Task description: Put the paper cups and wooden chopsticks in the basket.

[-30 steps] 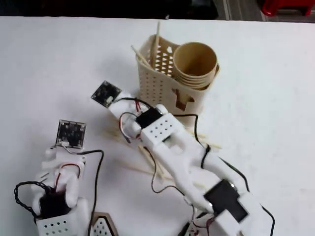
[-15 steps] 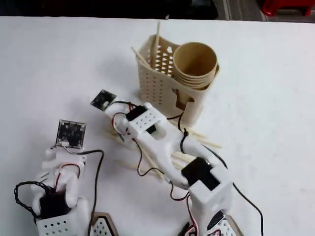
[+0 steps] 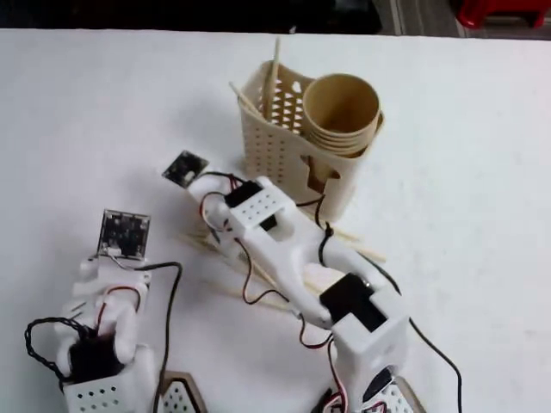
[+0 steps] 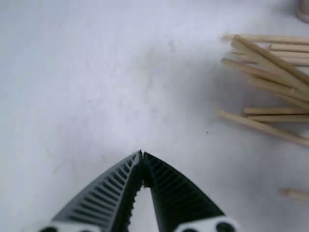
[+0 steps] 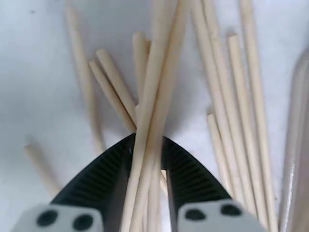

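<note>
Pinching a few wooden chopsticks [image 5: 157, 72] in the clenched right claw [image 5: 147, 142], low over loose sticks [image 5: 82, 82] strewn beneath it on the white tabletop [image 3: 448, 172]. Just beyond that claw, a perforated basket [image 3: 275, 159] holding stacked paper cups [image 3: 342, 107] and several upright sticks [image 3: 274, 64]. Off to the side, left claw [image 4: 142, 155] clenched on nothing, with more sticks lying nearby.
</note>
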`<state>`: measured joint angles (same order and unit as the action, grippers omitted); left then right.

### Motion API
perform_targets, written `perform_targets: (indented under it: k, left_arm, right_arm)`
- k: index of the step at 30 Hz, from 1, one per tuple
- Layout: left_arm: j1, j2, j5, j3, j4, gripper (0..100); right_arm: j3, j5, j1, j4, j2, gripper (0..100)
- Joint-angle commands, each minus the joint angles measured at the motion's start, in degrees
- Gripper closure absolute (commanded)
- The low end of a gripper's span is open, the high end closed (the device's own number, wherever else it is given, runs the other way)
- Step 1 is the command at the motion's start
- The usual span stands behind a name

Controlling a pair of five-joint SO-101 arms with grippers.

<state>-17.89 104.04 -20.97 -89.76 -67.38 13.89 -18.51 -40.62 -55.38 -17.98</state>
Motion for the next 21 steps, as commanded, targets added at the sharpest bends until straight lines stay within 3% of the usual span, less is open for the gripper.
perform_targets:
  k: [1,8,21]
  left_arm:
    - [-0.48,0.48,-0.7,0.26,0.79,98]
    - [-0.48,0.48,-0.7,0.18,0.79,98]
    - [-0.48,0.48,-0.7,0.18,0.79,98]
  right_arm:
    - [-1.32,-0.53,1.36,-0.04,2.24,97.9]
    - [-1.32,-0.53,1.36,-2.77,8.92,97.9]
    - [-1.58,-0.53,1.89,-4.26,2.33,91.6]
